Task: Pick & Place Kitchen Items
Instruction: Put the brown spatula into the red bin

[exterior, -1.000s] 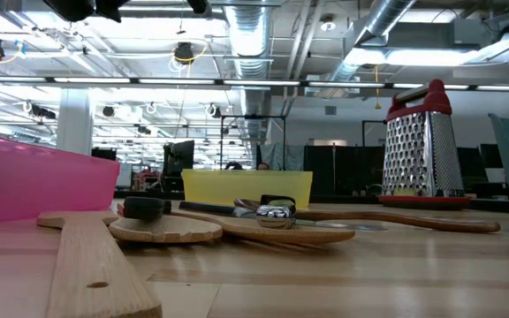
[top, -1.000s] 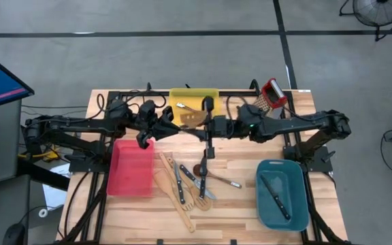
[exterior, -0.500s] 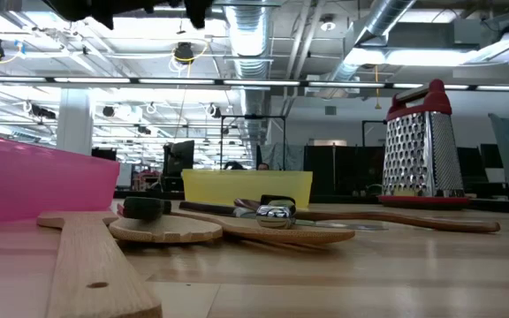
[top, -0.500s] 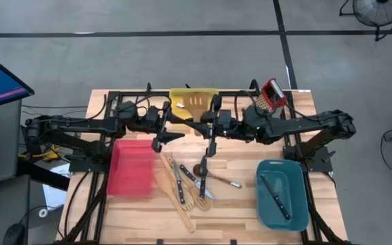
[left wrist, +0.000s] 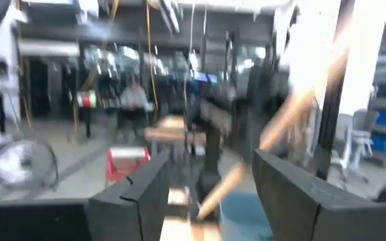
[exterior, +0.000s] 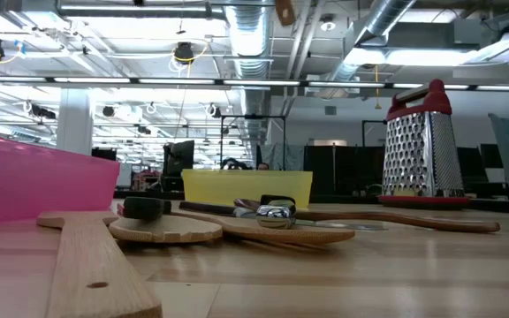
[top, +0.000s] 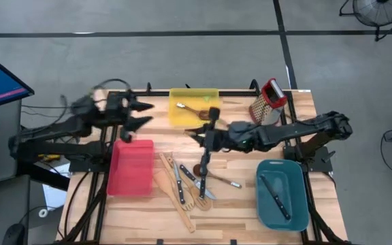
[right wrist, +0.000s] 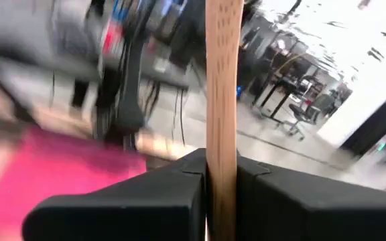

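Two arms are working: my right gripper (top: 205,134) is pinching a wooden spatula (right wrist: 221,80) mid-table, needing to be set down on the table; my left gripper (top: 140,113), gaping empty, is hovering near the back-left corner.

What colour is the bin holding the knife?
Teal bin, with the knife inside; clearest in the high view.

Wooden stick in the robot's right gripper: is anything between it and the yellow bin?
Nothing visible. The right gripper, shut on the brown wooden stick, hangs close to the yellow rectangular bin; the left gripper is off aside.
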`<action>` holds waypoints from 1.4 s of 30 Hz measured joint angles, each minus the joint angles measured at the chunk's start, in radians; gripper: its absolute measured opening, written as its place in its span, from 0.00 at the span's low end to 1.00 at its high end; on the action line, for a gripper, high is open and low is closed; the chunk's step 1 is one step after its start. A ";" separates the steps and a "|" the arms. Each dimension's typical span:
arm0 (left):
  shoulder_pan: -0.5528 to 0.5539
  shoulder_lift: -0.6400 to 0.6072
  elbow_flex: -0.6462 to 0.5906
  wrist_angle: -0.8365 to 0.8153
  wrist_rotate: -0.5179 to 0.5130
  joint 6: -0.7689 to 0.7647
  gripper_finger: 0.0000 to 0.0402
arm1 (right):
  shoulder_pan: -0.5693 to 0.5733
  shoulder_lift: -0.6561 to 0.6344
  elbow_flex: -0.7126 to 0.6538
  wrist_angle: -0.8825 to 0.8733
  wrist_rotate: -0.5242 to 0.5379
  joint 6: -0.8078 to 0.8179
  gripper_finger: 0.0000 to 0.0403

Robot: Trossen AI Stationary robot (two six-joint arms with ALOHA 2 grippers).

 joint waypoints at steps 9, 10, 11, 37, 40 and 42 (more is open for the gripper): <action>0.000 -0.242 0.002 -0.017 -0.083 -0.090 0.50 | -0.038 0.193 0.017 0.082 0.123 -0.212 0.05; 0.000 -0.249 0.002 -0.038 -0.082 -0.109 0.51 | -0.040 0.214 0.034 0.079 0.152 -0.234 0.05; 0.000 -0.256 0.002 -0.065 -0.082 -0.130 0.52 | -0.040 0.234 0.060 0.080 0.174 -0.258 0.05; 0.001 -0.060 0.000 -0.252 0.025 -0.410 0.63 | 0.087 0.307 0.366 -0.602 0.435 -0.398 0.05; 0.001 -0.051 0.000 -0.248 0.046 -0.418 0.63 | 0.122 0.307 0.426 -0.587 0.394 -0.398 0.05; 0.004 -0.051 0.000 -0.240 0.060 -0.428 0.63 | 0.144 0.307 0.467 -0.586 0.378 -0.399 0.05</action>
